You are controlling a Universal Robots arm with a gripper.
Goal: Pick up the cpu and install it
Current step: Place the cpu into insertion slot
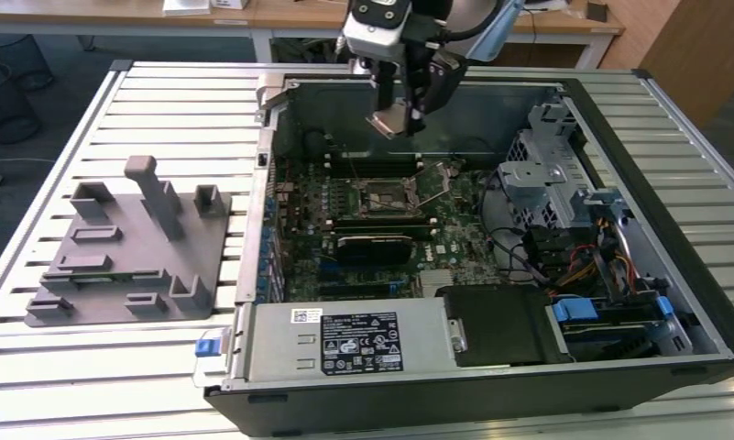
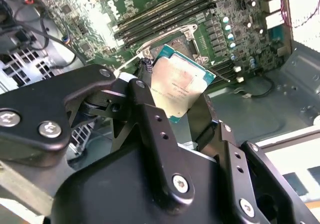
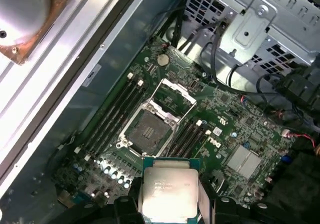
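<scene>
exterior view: claw (image 1: 401, 117) high over computer case (image 1: 489, 403) — grey rack (image 1: 135, 247) beside it
first wrist view: open socket (image 3: 148, 131) apart from cpu (image 3: 167, 190)
claw: clamped on cpu edges

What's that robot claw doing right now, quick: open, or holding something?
The gripper: shut on the cpu, holding it in the air over the motherboard.

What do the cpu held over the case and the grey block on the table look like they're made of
The cpu: silvery metal top with a satin sheen that catches light; its green edge looks like circuit board. The grey block: matte, even grey, probably plastic.
</scene>
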